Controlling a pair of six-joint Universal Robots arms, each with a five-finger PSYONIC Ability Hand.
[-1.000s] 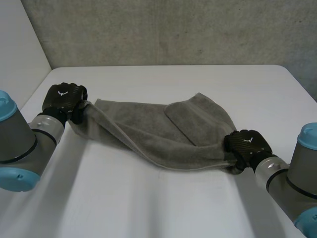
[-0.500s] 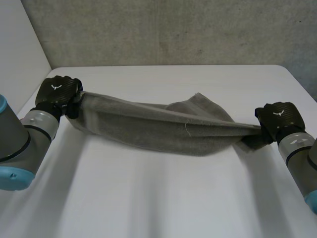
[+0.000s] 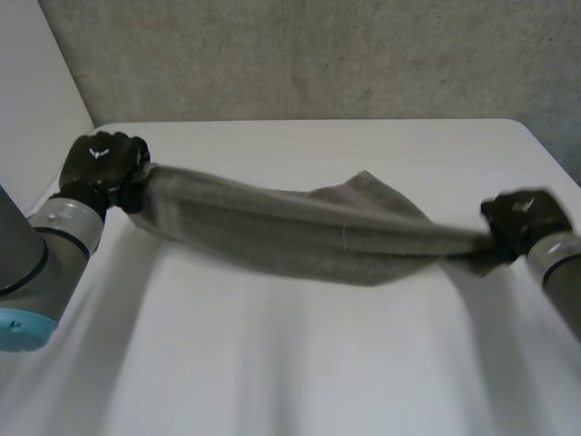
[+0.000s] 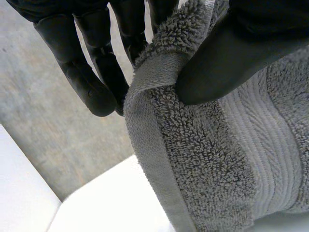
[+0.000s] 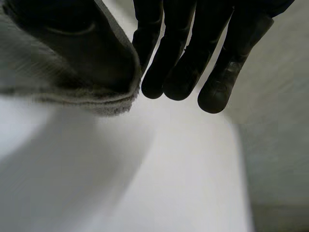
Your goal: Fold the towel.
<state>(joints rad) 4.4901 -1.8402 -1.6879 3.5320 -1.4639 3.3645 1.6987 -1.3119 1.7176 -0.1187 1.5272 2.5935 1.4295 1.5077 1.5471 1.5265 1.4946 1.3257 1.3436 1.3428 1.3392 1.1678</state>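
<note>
Grey towel (image 3: 300, 238) held up over a white table (image 3: 300, 372), stretched like a sagging band between two black robot hands.

Left hand (image 3: 102, 168) raised near the table's far left corner, clamped on one end of the towel. From the left wrist: thumb (image 4: 231, 53) pressed onto the thick hemmed edge, pinching it against the fingers (image 4: 91, 82) behind the cloth. Looped pile and a flat woven stripe just beside the thumb.

Right hand (image 3: 525, 218) raised near the table's right edge, blurred, gripping the towel's other end. From the right wrist: a towel corner bunched right beside the fingers (image 5: 178, 63), which are nearly straight and close together, with the cloth pinched against the nearest one. Thumb pressed on the near side of the cloth.

Between the hands, towel gathered lengthwise into a thick rumpled roll, drooping lowest a little right of the middle. Cannot tell whether that lowest fold touches the table. One loose flap peaking up behind the taut upper edge, also right of the middle.

Grey left arm (image 3: 45, 245) with a light-blue cap at the near left, grey right arm (image 3: 558, 263) at the near right. Rough grey concrete wall (image 3: 318, 54) behind the table.
</note>
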